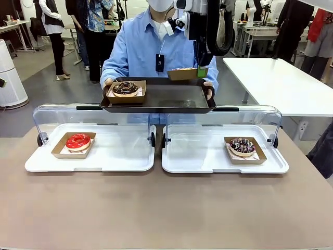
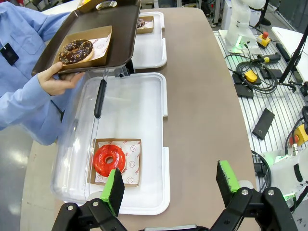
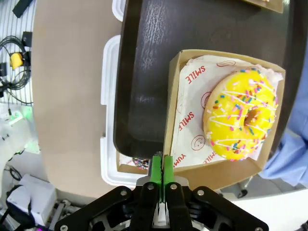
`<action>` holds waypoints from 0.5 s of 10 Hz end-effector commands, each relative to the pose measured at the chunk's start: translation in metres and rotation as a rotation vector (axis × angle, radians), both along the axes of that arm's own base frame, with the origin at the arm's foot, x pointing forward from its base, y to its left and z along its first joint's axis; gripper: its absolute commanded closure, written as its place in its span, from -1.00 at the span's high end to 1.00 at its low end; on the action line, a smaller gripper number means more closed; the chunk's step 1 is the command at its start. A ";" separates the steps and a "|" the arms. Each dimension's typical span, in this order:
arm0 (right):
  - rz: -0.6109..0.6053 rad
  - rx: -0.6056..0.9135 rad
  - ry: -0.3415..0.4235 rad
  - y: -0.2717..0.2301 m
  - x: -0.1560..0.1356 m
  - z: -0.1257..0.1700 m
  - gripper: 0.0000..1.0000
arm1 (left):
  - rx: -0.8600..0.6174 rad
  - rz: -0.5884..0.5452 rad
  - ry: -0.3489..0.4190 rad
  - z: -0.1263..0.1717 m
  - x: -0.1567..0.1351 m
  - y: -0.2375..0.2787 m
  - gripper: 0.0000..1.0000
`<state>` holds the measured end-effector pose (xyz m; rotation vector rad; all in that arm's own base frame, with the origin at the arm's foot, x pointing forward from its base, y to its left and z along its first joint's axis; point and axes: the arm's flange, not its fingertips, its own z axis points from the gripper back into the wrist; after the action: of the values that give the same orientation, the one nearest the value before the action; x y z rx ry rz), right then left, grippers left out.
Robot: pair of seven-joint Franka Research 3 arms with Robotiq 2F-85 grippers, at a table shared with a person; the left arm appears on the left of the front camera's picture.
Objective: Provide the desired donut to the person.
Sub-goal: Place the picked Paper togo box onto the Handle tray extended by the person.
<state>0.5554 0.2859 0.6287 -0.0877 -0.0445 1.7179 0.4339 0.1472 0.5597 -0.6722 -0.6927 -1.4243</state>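
The person (image 1: 151,49) in a light blue shirt holds a dark serving tray (image 1: 166,99) across the table with both hands. On its left sits a chocolate donut (image 1: 125,88) in a cardboard carton. My right gripper (image 3: 160,175) is shut on the rim of a carton holding a yellow sprinkled donut (image 3: 243,120), just above the dark tray (image 3: 144,72). In the front view that carton (image 1: 182,73) hangs at the tray's far right. My left gripper (image 2: 171,185) stands open above the table near a red donut (image 2: 109,160).
Two white trays with raised clear lids lie side by side. The left tray (image 1: 114,156) holds the red donut (image 1: 78,141); the right tray (image 1: 197,156) holds a chocolate sprinkled donut (image 1: 242,146). Bare brown tabletop (image 1: 166,213) spreads at the front. Bystanders stand far behind.
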 end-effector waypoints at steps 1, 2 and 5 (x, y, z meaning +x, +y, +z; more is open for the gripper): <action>0.006 0.016 -0.022 -0.009 0.005 -0.015 -0.96 | -0.009 0.010 -0.004 0.002 -0.001 0.000 1.00; 0.001 0.020 -0.032 -0.012 0.007 -0.023 -0.96 | -0.009 0.010 -0.004 0.002 -0.001 0.000 1.00; -0.015 0.020 -0.028 -0.013 0.011 -0.053 -0.96 | -0.009 0.010 -0.004 0.002 -0.001 0.000 1.00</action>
<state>0.5747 0.2767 0.5861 -0.0976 -0.0704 1.6990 0.4339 0.1473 0.5597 -0.6721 -0.6927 -1.4243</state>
